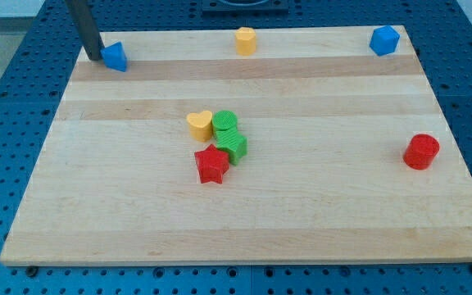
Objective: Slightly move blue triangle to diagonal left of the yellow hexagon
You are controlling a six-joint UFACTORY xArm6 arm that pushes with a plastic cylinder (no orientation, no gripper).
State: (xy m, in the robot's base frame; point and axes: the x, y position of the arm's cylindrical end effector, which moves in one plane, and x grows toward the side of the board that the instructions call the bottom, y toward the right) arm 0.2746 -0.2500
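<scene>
The blue triangle (115, 56) lies near the top left corner of the wooden board (318, 213). The yellow hexagon (246, 40) stands at the top edge, near the middle, well to the right of the triangle. My tip (93, 57) is at the end of the dark rod coming down from the view's top left. It sits right at the triangle's left side, touching it or nearly so.
A blue cube-like block (384, 39) is at the top right. A red cylinder (421, 152) is at the right. In the middle are a yellow heart (200, 124), two green blocks (225, 123) (234, 146) and a red star (211, 165), clustered together.
</scene>
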